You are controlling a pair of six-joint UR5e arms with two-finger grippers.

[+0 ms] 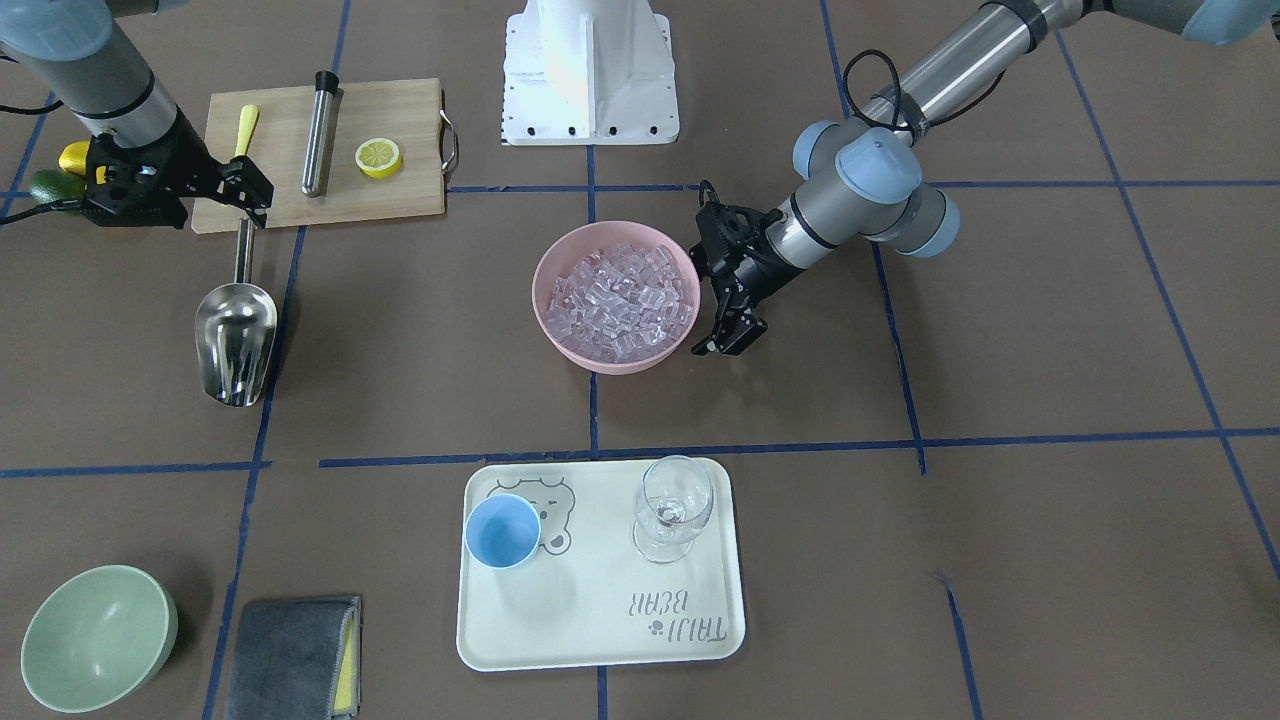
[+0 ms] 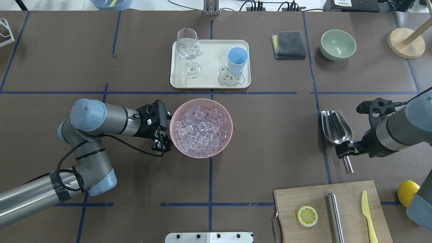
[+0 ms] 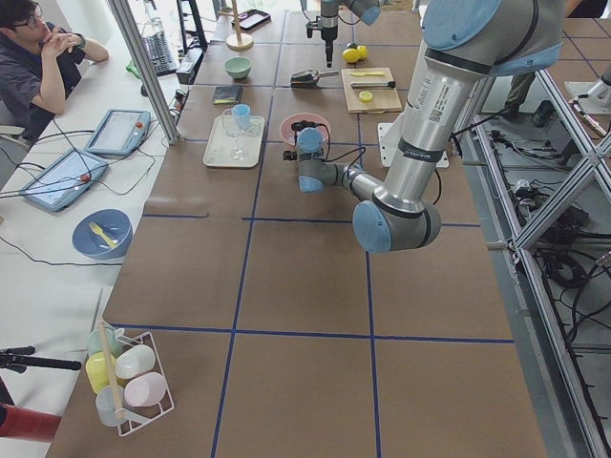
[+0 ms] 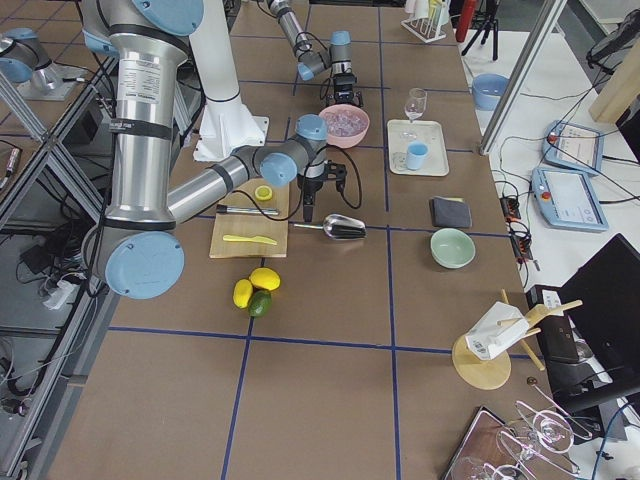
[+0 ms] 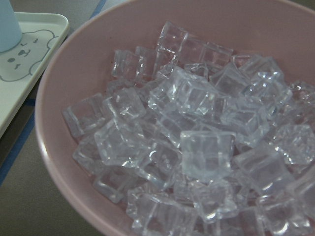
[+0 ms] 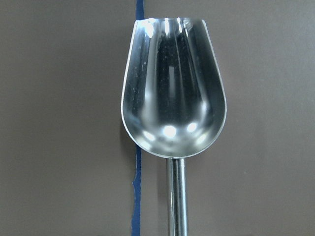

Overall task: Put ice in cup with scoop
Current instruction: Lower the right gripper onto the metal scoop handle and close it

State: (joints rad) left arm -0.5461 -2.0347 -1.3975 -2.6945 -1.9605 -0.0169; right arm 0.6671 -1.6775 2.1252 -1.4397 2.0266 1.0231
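Steel gleams at 3 o'clock of the overhead view, where the scoop [image 2: 335, 126] lies flat on the brown bench [image 2: 270, 135]. Its trough points toward 12 o'clock and its thin handle toward 6, and it lies beside a blue tape line. The right wrist view shows the trough as bare polished metal. The right tool [image 2: 347, 150] hovers well above the handle, with fingers wide open. They do not press on it. The ice [image 2: 200, 130] is heaped in a pink bowl [image 2: 230, 133] at the middle of the bench, well apart from the scoop. The clear cubes are piled nearly to the rim. The left tool [image 2: 162, 144] hangs at 9 o'clock of that bowl, just beside its rim and carrying nothing. Its fingers stand wide apart. At 12 o'clock from the bowl lies a cream tray [image 2: 209, 79] with a bear drawing. The light-blue cup [image 2: 237, 60] stands upright on the tray's 3 o'clock half, and a clear wine glass [image 2: 189, 50] stands on its 9 o'clock half. A folded grey cloth [image 2: 289, 44] and a pale green bowl [image 2: 338, 44] sit at about 2 o'clock from the pink bowl. At 5 o'clock a wooden board [image 2: 303, 199] carries a lemon half [image 2: 307, 216], a steel cylinder [image 2: 335, 216] and a yellow knife [image 2: 368, 216]. A whole lemon [image 2: 407, 193] lies off the board's 3 o'clock edge.
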